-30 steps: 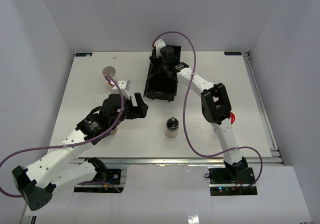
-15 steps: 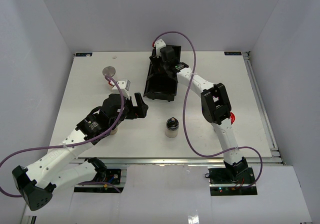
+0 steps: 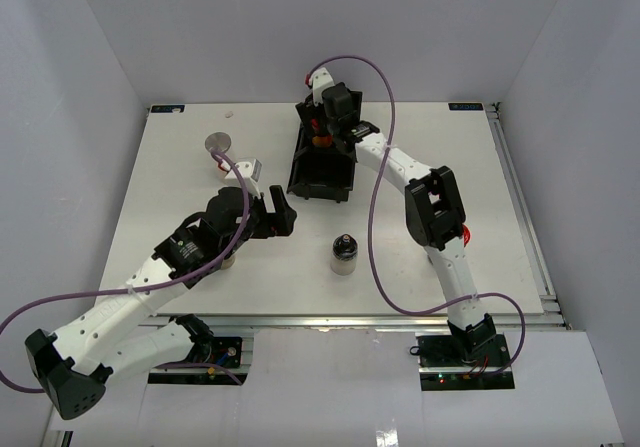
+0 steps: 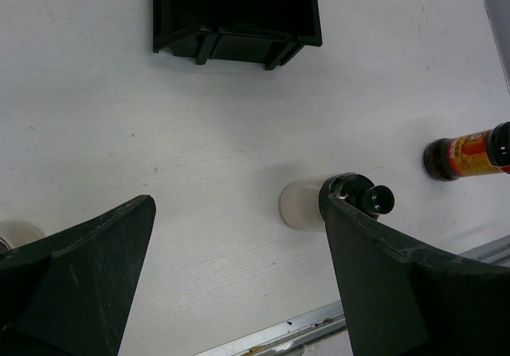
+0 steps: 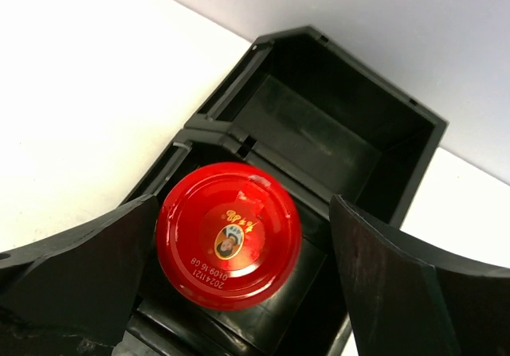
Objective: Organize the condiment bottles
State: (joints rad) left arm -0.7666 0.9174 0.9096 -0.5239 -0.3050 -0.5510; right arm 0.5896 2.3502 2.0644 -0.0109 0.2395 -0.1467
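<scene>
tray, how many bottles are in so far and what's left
Done: one red-capped bottle stands in the tray, the right gripper open around it. In hand: nothing; the left gripper hangs open near the dark-capped bottle on the table. Left: that one, the brown bottle standing upright, the grey-lidded bottle, and what looks like a pale one under the left arm.

The white table [image 3: 180, 197] carries a long black tray [image 3: 322, 172]. Nearer than the tray stands 1 pale dark-capped bottle [image 3: 343, 253]. Left of the tray stands 1 grey-lidded cream bottle [image 3: 217, 146]. Right of the tray and nearer, 1 amber bottle [image 4: 466, 153] stands upright.
</scene>
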